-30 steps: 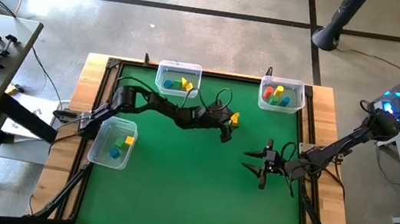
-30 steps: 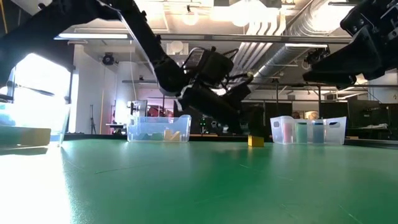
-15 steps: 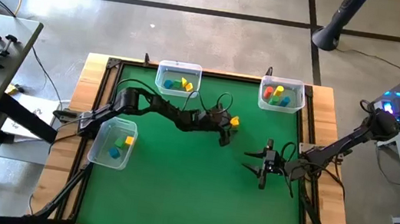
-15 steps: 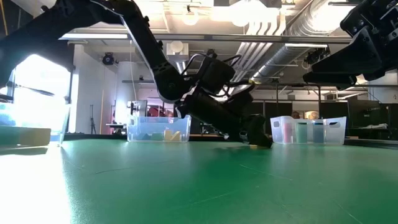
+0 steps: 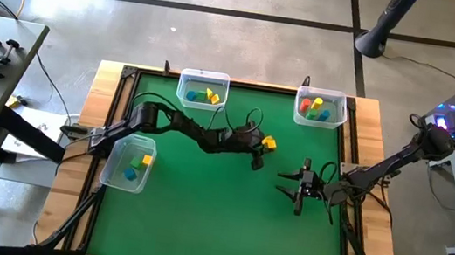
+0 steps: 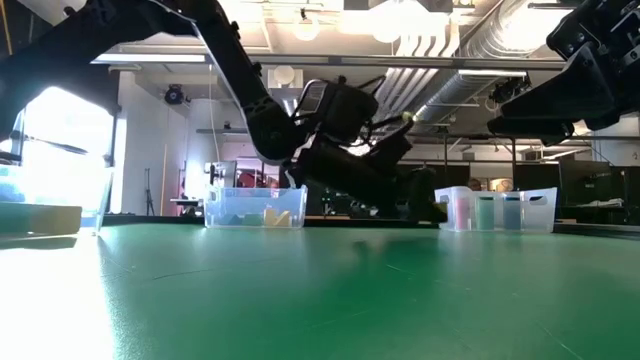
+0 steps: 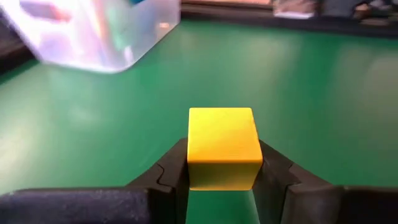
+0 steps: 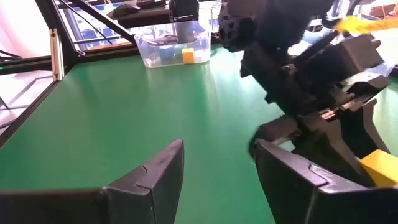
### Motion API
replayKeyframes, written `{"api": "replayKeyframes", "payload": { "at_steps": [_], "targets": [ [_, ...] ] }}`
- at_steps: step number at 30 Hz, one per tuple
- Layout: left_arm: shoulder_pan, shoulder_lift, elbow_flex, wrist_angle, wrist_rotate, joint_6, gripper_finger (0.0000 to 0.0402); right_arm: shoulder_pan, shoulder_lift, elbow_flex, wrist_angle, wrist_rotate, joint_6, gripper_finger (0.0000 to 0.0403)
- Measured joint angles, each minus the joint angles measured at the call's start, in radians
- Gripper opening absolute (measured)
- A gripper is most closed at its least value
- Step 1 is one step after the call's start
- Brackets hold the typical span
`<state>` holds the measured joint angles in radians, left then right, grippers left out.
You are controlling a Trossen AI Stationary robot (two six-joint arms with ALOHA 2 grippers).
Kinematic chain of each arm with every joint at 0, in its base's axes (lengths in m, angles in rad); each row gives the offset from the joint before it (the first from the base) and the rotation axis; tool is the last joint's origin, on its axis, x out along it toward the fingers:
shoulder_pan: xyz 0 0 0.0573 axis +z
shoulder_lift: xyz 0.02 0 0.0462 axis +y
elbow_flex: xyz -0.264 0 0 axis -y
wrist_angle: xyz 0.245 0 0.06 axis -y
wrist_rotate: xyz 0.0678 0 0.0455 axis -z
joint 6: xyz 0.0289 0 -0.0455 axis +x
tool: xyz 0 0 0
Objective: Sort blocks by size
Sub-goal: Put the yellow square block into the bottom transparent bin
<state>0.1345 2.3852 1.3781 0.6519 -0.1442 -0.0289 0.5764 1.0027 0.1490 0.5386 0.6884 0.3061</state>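
1. Look at the bin at the table's 9 o'clock edge [image 5: 129, 162]. It has small blocks in it, and it sits under your left arm.
2. Next comes the bin at 11 o'clock [image 5: 203, 89], also with blocks inside.
3. Your left gripper [image 5: 262, 146] is near the middle of the table. Its two fingers [image 7: 171, 174] are squeezed on the yellow block [image 7: 224, 147], one on each side.
4. The hold looks straight. Lift slowly so the block does not tip or slide out.
5. Check how big this block is next to the ones in each bin. Pick the bin that matches best.
6. Carry it over that bin, go low, then let go.
7. The bin at 1 o'clock [image 5: 320, 107] is the closest one.
8. Your right gripper [image 5: 301, 187] waits at 3 o'clock, its fingers apart and holding nothing. Keep it there, out of the way.
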Motion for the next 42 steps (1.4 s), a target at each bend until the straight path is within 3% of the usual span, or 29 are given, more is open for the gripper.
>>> {"api": "replayKeyframes", "payload": {
  "at_steps": [4, 7, 16, 20, 26, 34, 42],
  "targets": [
    [-0.042, -0.033, -0.001, -0.016, -0.014, 0.050, 0.0104, 0.000, 0.000, 0.000, -0.005, 0.000, 0.009, 0.0193],
    [-0.090, -0.088, -0.001, -0.080, -0.080, 0.137, 0.0104, 0.000, 0.000, 0.000, -0.007, 0.000, 0.010, 0.0193],
    [-0.294, -0.294, 0.000, -0.521, -0.466, 0.336, 0.0113, 0.000, 0.000, 0.001, -0.004, 0.000, 0.030, 0.0193],
    [-0.357, -0.370, -0.014, -0.748, -0.474, 0.292, 0.0116, 0.000, 0.000, 0.001, 0.001, 0.000, 0.034, 0.0193],
    [-0.405, -0.478, -0.102, -1.015, -0.475, 0.055, 0.0110, 0.000, 0.000, 0.001, 0.000, 0.000, 0.034, 0.0193],
    [-0.450, -0.643, -0.365, -0.965, -0.563, -0.183, 0.0109, 0.000, 0.000, 0.001, -0.003, 0.000, 0.034, 0.0193],
    [-0.491, -0.813, -0.642, -0.662, -0.600, -0.255, 0.0109, 0.000, 0.000, 0.001, 0.001, 0.003, 0.034, 0.0193]
  ]
}}
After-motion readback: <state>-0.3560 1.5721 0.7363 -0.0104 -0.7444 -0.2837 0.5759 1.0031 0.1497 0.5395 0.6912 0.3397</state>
